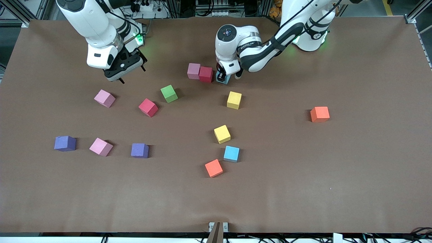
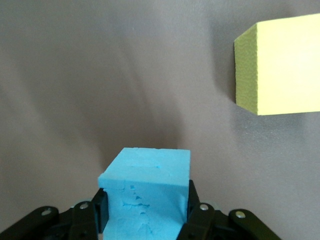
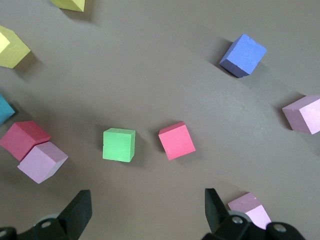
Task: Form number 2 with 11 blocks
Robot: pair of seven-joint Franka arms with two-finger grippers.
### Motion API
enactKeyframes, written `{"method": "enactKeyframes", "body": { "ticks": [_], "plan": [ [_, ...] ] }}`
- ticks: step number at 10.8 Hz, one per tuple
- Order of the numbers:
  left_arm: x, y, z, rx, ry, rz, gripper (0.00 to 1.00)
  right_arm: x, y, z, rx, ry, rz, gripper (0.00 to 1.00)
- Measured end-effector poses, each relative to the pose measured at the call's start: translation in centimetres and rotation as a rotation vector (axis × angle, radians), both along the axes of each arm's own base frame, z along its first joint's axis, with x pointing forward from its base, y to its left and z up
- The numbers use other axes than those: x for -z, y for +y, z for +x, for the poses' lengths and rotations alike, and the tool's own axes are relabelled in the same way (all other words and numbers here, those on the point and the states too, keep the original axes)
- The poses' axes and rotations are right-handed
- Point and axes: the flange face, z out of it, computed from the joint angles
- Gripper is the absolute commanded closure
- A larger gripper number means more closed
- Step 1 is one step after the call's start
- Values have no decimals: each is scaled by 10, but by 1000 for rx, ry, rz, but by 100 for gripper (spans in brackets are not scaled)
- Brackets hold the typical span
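My left gripper (image 1: 222, 78) is shut on a light blue block (image 1: 224, 80), low at the table right beside a dark red block (image 1: 206, 74) and a pink block (image 1: 193, 71) that stand in a row. In the left wrist view the blue block (image 2: 145, 190) fills the gap between the fingers (image 2: 196, 205). My right gripper (image 1: 132, 74) hangs open and empty over bare table near a pink block (image 1: 104, 98). A green block (image 1: 169, 93) and a red block (image 1: 148, 107) lie close by, also seen as the green block (image 3: 119, 145) and red block (image 3: 176, 141).
Loose blocks lie scattered: two yellow (image 1: 234, 100) (image 1: 222, 134), a light blue (image 1: 231, 154), two orange (image 1: 213, 168) (image 1: 319, 114), two purple (image 1: 65, 143) (image 1: 140, 150) and a pink (image 1: 101, 147). The nearest yellow block (image 2: 280, 65) shows in the left wrist view.
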Motion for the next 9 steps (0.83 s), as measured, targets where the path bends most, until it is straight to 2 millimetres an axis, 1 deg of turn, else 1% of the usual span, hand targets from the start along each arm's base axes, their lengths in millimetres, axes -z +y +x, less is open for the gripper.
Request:
{"method": "enactKeyframes", "body": {
  "ticks": [2, 3, 4, 5, 6, 7, 9],
  "plan": [
    [1, -6, 14, -92, 18, -12, 100, 3, 1, 2, -18, 0, -2, 0],
    [3, -8, 25, -141, 27, -17, 100, 7, -1, 6, -11, -6, -1, 0],
    [7, -10, 33, -171, 38, -21, 100, 15, -8, 16, 12, -18, 0, 0],
    [9, -11, 34, -186, 49, -22, 100, 26, -15, 27, 29, -28, -2, 0],
    [12, -12, 32, -196, 56, -19, 100, 41, -17, 36, 38, -32, -9, 0],
    [13, -13, 30, -204, 61, -12, 100, 53, -15, 41, 44, -25, -15, 0],
    [16, -16, 20, -205, 70, 10, 100, 74, -11, 41, 90, 34, 15, 0]
  ]
}}
